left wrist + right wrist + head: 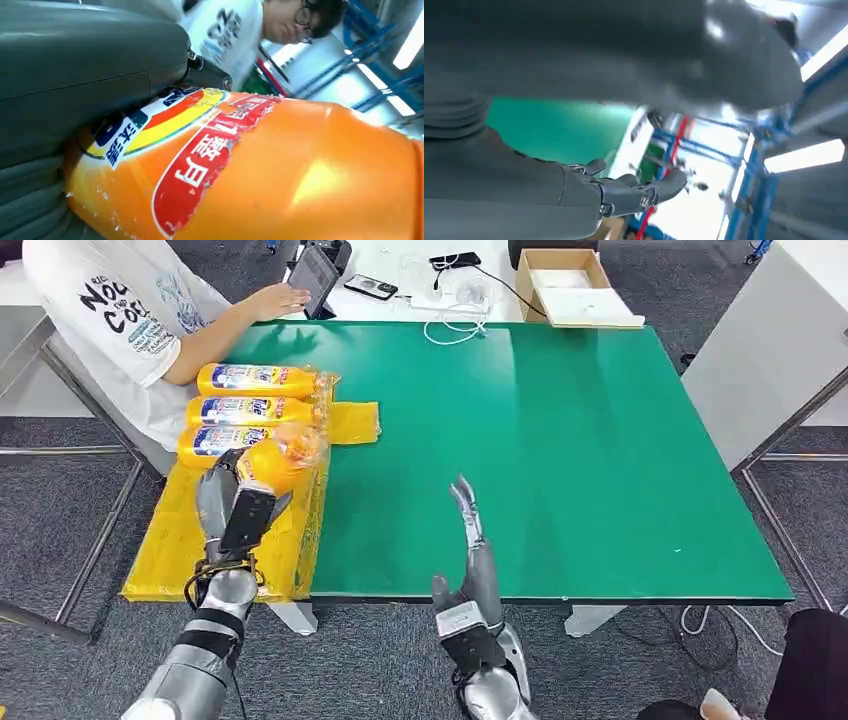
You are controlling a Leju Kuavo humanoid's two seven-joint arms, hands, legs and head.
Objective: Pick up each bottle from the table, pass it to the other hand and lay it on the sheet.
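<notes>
My left hand (232,502) grips an orange bottle (280,460) high above the yellow sheet (170,540) at the table's left edge. Up close, the same orange bottle (260,170) with its red label lies against my left hand (75,75). Three more orange bottles (255,380) lie side by side on the sheet, just beyond the held one. My right hand (472,540) stands open over the green table (560,440) near its front edge, fingers straight and nothing in them; its fingers (634,192) also show stretched out in the right wrist view.
A person in a white shirt (130,310) sits at the table's far left, a hand on a tablet (315,278). A cardboard box (570,285), a phone and cables lie on the white table beyond. A white surface (770,360) stands at the right.
</notes>
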